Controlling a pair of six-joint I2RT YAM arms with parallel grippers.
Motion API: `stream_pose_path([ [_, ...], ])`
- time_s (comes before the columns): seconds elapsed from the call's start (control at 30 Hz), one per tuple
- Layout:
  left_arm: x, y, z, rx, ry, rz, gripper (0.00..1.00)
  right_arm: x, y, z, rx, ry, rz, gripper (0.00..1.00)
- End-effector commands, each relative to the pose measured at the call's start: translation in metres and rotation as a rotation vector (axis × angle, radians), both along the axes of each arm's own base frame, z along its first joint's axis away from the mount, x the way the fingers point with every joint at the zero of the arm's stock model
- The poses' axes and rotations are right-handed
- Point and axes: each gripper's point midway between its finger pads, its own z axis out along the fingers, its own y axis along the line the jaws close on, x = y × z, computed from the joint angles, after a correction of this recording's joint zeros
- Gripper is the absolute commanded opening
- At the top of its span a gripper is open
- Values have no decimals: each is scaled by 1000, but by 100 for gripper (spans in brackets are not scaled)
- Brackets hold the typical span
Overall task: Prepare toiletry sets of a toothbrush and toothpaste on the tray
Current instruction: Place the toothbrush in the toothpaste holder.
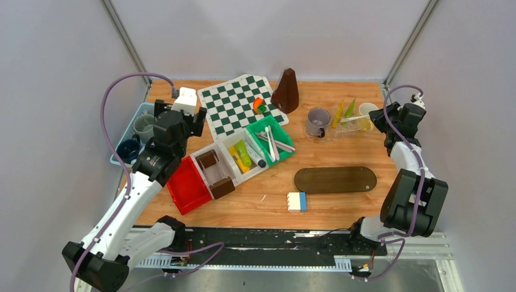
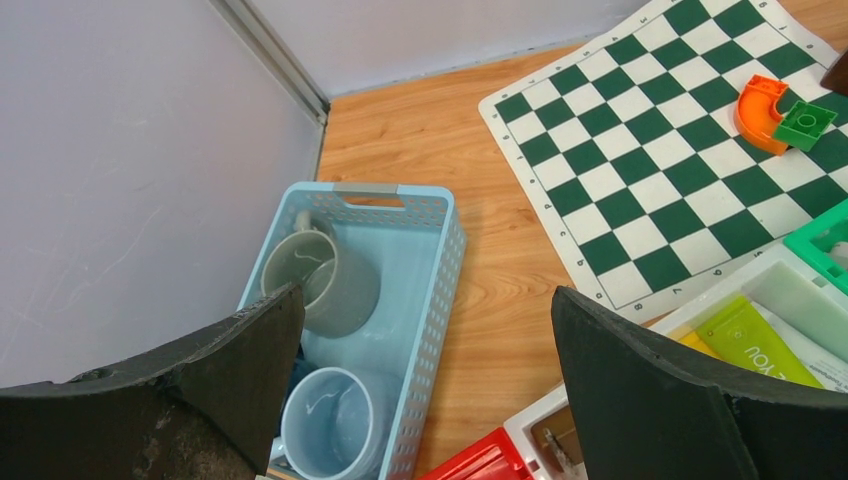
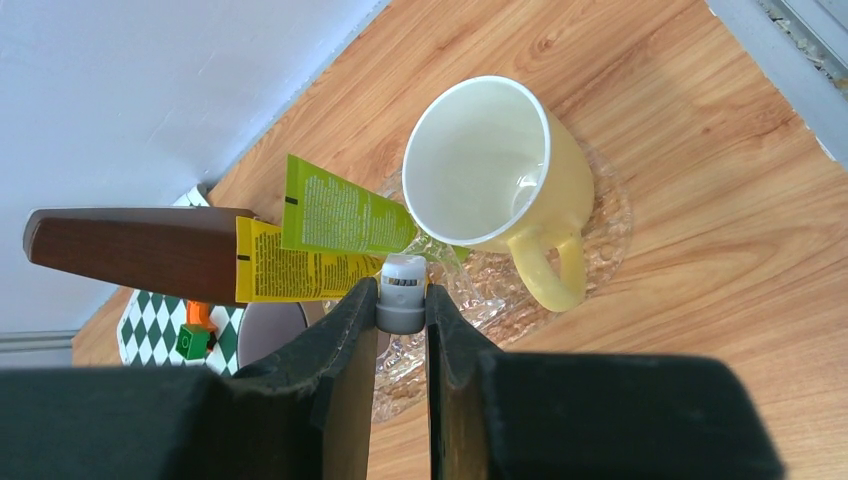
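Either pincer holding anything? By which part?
Right pincer grips what looks like a white toothbrush by one end. Left pincer is open and empty.

Mostly behind left arm (image 1: 131, 201): blue basket (image 1: 125, 134). Cut by bottom edge: light blue mug (image 2: 330, 430). Largely behind right gripper (image 3: 403, 295): grey mug (image 3: 274, 318). Unreadable: yellow tube (image 3: 300, 272) print.

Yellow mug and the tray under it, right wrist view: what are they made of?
The pale yellow mug is likely glazed ceramic: thick wall, glossy whitish inside with soft reflections. The tray is clear and dimpled, see-through with glinting bumps; it could be pressed glass or hard plastic, can't tell which.
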Motion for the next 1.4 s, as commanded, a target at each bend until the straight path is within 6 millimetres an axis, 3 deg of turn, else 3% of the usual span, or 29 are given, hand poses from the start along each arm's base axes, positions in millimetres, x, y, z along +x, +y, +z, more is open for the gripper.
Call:
stream_pose_path([
  [0.0, 4, 1, 10, -27, -45, 4, 100, 6, -1, 11, -49, -52, 2, 15],
  [0.77, 4, 1, 10, -36, -44, 0, 100, 5, 3, 16, -80, -54, 8, 34],
  [1.0, 3, 2, 11, -37, -47, 2, 100, 3, 1, 21, -103, -62, 2, 10],
  [1.1, 3, 2, 11, -37, -48, 1, 100, 2, 0, 24, -114, -64, -1, 8],
  [1.27, 3, 1, 11, -38, -47, -1, 100, -3, -9, 27, -128, -6, -50, 20],
  [1.37, 3, 1, 11, -41, -47, -3, 100, -10, -14, 24, -122, 72, -81, 32],
])
